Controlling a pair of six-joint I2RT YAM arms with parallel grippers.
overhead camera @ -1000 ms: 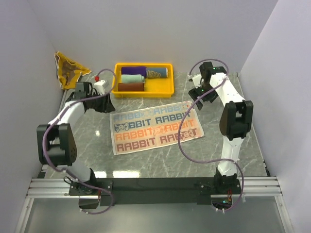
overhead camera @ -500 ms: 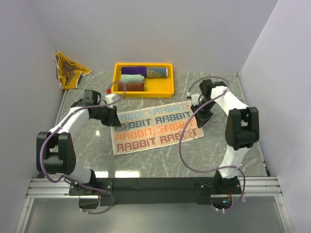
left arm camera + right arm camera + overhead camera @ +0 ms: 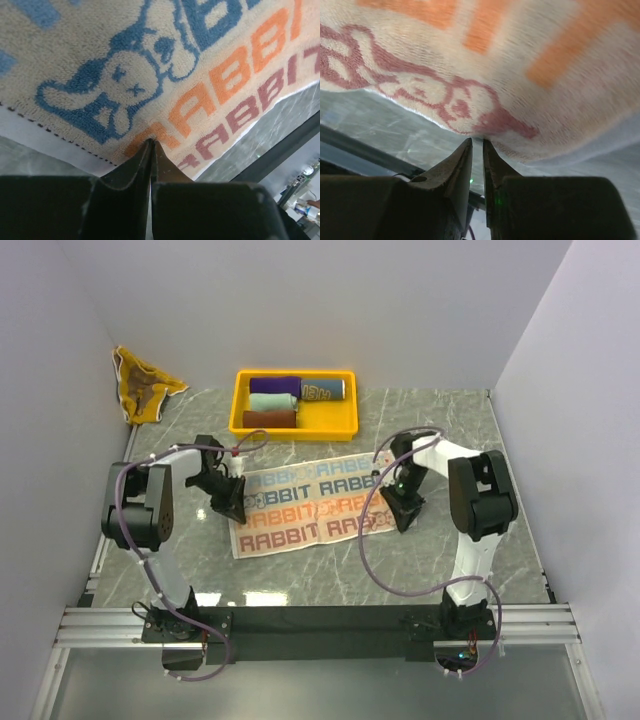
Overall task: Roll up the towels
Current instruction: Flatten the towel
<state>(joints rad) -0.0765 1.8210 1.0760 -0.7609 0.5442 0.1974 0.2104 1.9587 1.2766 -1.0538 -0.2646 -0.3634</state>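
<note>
- From the overhead view, you have the spread towel (image 3: 315, 502) lying flat in the middle of the table (image 3: 480, 440), its rows of RABBIT lettering facing up.
- Your left gripper (image 3: 232, 508) is down at the towel's left edge. Your right gripper (image 3: 403, 510) is down at its right edge. From this height you cannot tell how the jaws stand.
- Beyond the spread towel sits the yellow tray (image 3: 345, 425). It holds four rolled towels (image 3: 273, 401): purple, mint and maroon stacked on the left, and a blue-grey one with lettering on the far right.
- A crumpled towel (image 3: 140, 388), yellow and brown, lies in the far left corner against the wall, well apart from everything else.

- On the left wrist camera, your left gripper (image 3: 151, 142) has its jaws pressed together. They are empty, just over the hem of the spread towel (image 3: 150, 75), right at an orange letter.
- A blue rabbit figure (image 3: 115, 85) is printed just beyond the tips, with orange and maroon letters running off to the right. The grey table (image 3: 280, 115) shows past the towel's edge.

- On the right wrist camera, your right gripper (image 3: 476, 141) has its jaws drawn almost together, with only a slim gap between them. Their tips are nipping the edge of the spread towel (image 3: 495, 60).
- The cloth curves up off the table (image 3: 380, 125) around the tips. A maroon rabbit figure (image 3: 445, 95) lies just above them, with orange lettering further up.
</note>
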